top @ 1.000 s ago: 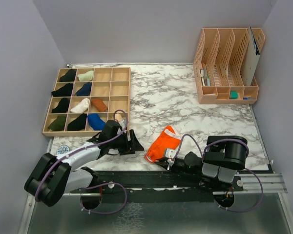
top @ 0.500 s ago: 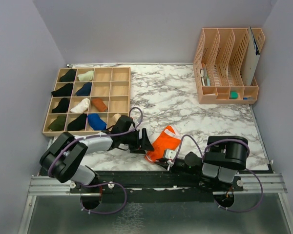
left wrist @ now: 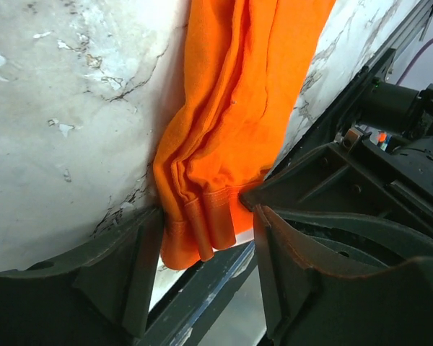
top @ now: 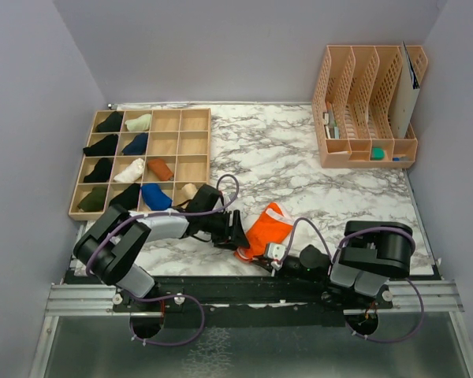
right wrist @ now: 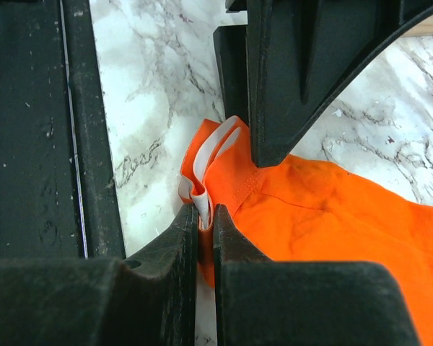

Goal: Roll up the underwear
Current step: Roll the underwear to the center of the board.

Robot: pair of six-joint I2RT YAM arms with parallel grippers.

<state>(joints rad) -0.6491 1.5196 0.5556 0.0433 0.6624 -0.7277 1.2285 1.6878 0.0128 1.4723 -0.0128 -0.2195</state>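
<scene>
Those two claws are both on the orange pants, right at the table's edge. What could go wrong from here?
1. The right gripper pinches only a thin loop of the white waistband; a tug could pull it free.
2. The orange underwear lies at the near edge of the table, beside the black rail; its hem might drop or snag there.
3. The left gripper straddles the folded hem close to the right one; they could bump.
</scene>
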